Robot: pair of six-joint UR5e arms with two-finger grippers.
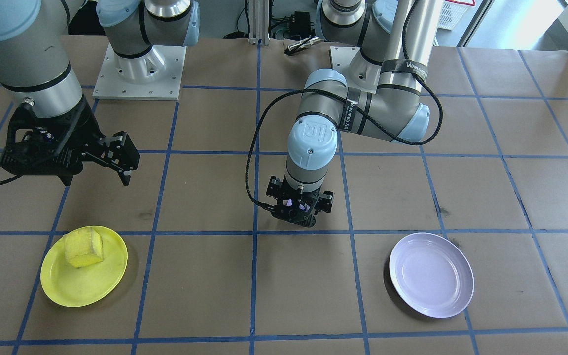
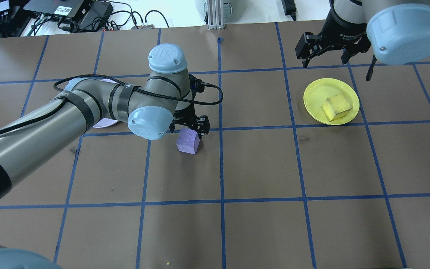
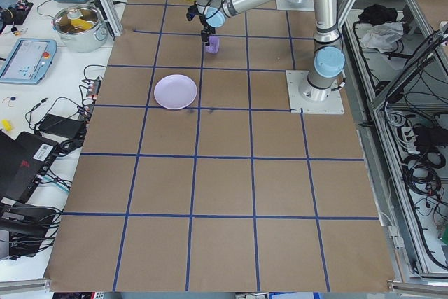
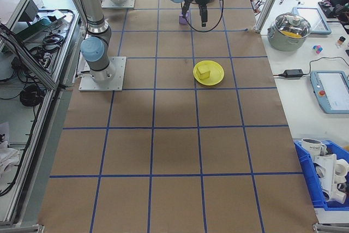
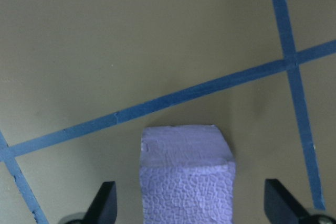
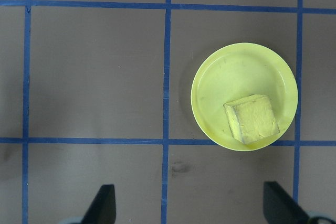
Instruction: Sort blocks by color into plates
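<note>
A purple block (image 2: 188,141) rests on the brown table near its middle. My left gripper (image 2: 190,130) is low over it and open. In the left wrist view the purple block (image 5: 186,179) stands between the two fingertips (image 5: 106,204) with a gap on each side. A yellow block (image 2: 336,107) lies in the yellow plate (image 2: 315,98). My right gripper (image 2: 325,56) hangs open and empty behind that plate. The lavender plate (image 1: 432,274) holds nothing; in the overhead view the left arm covers most of it.
Blue tape lines (image 2: 220,160) divide the table into squares. The two arm bases (image 1: 138,74) stand at the robot's edge of the table. Cables and electronics (image 2: 69,15) lie beyond the far edge.
</note>
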